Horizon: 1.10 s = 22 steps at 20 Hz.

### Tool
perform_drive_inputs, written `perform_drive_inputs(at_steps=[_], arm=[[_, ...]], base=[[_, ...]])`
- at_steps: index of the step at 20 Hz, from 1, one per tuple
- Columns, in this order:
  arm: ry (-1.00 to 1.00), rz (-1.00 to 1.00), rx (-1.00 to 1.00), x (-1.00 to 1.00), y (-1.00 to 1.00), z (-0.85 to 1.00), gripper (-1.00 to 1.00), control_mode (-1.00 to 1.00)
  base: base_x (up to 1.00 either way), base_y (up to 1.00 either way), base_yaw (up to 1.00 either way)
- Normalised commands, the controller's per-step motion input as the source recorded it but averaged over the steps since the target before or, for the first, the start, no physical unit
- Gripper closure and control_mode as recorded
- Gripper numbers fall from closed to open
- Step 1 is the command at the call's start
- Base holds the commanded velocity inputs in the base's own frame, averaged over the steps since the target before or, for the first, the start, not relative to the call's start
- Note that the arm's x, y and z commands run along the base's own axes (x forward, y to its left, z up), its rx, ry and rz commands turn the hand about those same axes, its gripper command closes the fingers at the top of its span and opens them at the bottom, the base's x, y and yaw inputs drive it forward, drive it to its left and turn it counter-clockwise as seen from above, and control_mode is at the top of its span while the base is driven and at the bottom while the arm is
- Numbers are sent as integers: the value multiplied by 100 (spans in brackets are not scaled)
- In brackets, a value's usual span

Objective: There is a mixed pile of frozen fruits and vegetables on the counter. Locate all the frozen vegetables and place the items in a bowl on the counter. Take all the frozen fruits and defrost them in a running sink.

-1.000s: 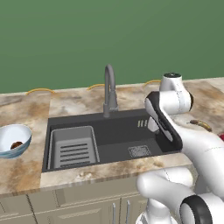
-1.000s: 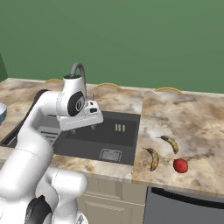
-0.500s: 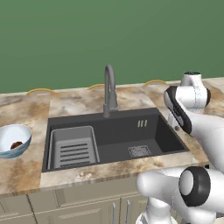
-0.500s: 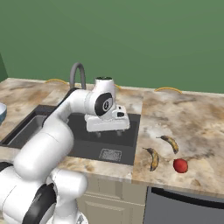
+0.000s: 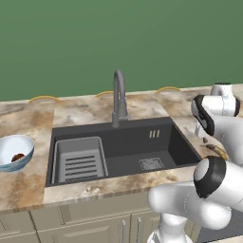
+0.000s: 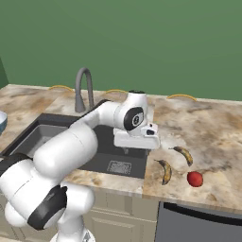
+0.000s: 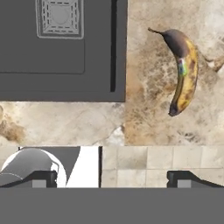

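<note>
In the hand view my gripper (image 7: 111, 179) is open wide, nothing between its fingertips (image 7: 41, 178), above the sink's right front corner. One frozen fruit, a yellow-brown banana (image 7: 183, 72), lies on the counter (image 7: 148, 118) ahead and to the right. The right base view has the gripper (image 6: 136, 147) at the sink's (image 6: 71, 142) right rim, left of two bananas (image 6: 165, 171) (image 6: 183, 154) and the red vegetable piece (image 6: 194, 178). The pale-blue bowl (image 5: 7, 144) holds the brown lump (image 5: 18, 156) far left of the sink (image 5: 123, 147).
The tall grey faucet (image 5: 118, 97) rises behind the basin, which has a slotted rack (image 5: 78, 159) on its left side and a square drain (image 7: 59, 15). A dark appliance front (image 6: 198, 224) sits under the counter (image 6: 212, 123) beneath the pile.
The arm has swung right, from over the middle of the sink to its right rim near the bananas. The gripper has stayed open.
</note>
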Motion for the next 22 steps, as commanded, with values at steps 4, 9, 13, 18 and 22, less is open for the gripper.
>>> perform_drive_inputs(at_steps=[4,9,13,18,22], arm=[[0,-2,0,0,-38,-8,-100,-100],[0,1,0,20,-46,-21,-100,-100],[0,3,0,50,-58,-33,-100,-100],[0,3,1,48,-58,-42,-100,-100],[-2,4,1,42,-41,-34,-100,-100]], base=[[0,0,0],[0,0,0],[0,0,0],[0,0,0],[0,0,0]])
